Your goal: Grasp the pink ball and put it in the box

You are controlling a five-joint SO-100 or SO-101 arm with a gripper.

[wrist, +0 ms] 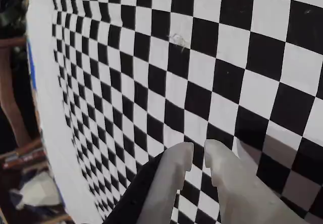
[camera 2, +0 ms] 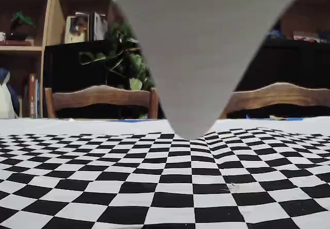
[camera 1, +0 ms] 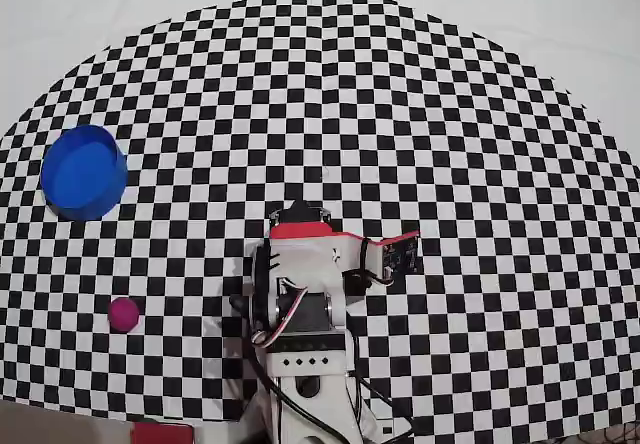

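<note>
While the arm sits folded near the bottom centre of the overhead view, we are at the very start: nothing grasped, the reach not begun. Our gripper shows in the wrist view with its pale fingers nearly together, only a narrow gap and nothing between them, over bare checkered cloth. The pink ball lies out at about nine o'clock from the arm in the overhead view, well apart from it. The box stands farther up at roughly ten o'clock, mouth upward, clear of the ball. We judge the next move calls for a swing toward the ball, fingers spreading first. Being a sphere, the ball has no long axis and points nowhere, so any approach angle suits.
</note>
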